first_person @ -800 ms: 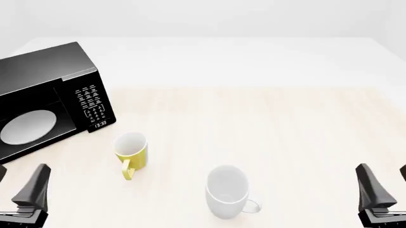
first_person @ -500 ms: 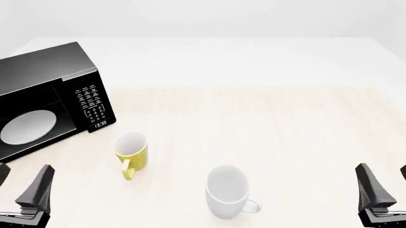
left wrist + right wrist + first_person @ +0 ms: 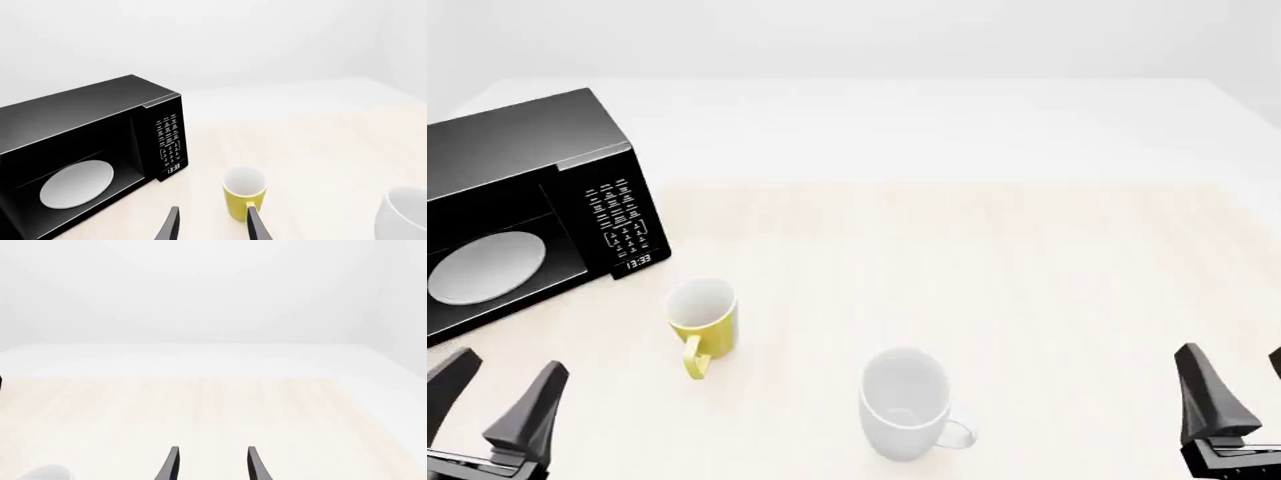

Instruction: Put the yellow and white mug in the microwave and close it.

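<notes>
The yellow and white mug (image 3: 703,318) stands upright on the table with its handle toward the near edge, just right of the microwave (image 3: 527,160). The microwave's white turntable plate (image 3: 487,267) shows at its front, and I cannot tell where its door stands. My left gripper (image 3: 491,397) is open at the near left, apart from the mug. In the left wrist view, the left gripper (image 3: 213,222) is angled toward the mug (image 3: 237,192) and the microwave (image 3: 87,130). My right gripper (image 3: 1241,390) is open at the near right, holding nothing, as the right wrist view also shows (image 3: 212,462).
A larger all-white mug (image 3: 904,400) stands near the front middle, right of the yellow one, and appears in the left wrist view as well (image 3: 403,215). The pale wooden table (image 3: 988,250) stretches to the back and right.
My left gripper has shifted right and turned, so both its fingers now show in the front view. The right gripper and both mugs have not moved.
</notes>
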Tool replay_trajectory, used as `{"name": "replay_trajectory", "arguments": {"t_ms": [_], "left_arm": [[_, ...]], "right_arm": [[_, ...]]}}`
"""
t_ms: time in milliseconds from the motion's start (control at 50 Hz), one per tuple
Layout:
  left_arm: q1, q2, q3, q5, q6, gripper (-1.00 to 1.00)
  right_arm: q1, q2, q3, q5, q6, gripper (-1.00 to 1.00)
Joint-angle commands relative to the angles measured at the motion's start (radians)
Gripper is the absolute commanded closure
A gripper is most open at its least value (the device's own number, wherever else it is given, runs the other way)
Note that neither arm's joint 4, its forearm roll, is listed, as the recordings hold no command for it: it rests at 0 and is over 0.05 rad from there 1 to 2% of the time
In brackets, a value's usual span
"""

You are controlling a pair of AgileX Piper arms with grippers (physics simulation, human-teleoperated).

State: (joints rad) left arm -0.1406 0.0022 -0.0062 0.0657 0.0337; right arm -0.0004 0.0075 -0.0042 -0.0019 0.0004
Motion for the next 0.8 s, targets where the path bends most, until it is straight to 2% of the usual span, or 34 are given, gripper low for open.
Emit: {"name": "replay_trajectory", "arguments": {"t_ms": [20, 120, 400, 680, 740, 800], "left_arm": [[-0.034, 0.001, -0.016, 0.07, -0.028, -1.0], [-0.046, 0.019, -0.024, 0.073, -0.027, -1.0], [-0.109, 0.216, -0.053, -0.038, -0.063, -1.0], [-0.138, 0.411, -0.076, -0.136, -0.158, -1.0], [-0.132, 0.501, -0.076, -0.187, -0.186, -1.0], [-0.147, 0.51, -0.082, -0.186, -0.198, -1.0]], "right_arm": [[0.0, 0.0, 0.0, 0.0, 0.0, -1.0], [0.0, 0.0, 0.0, 0.0, 0.0, -1.0], [0.0, 0.0, 0.0, 0.0, 0.001, -1.0], [0.0, 0.0, 0.0, 0.0, 0.001, -1.0], [-0.001, 0.0, 0.0, 0.0, 0.001, -1.0], [-0.001, 0.0, 0.0, 0.0, 0.001, -1.0]]}}
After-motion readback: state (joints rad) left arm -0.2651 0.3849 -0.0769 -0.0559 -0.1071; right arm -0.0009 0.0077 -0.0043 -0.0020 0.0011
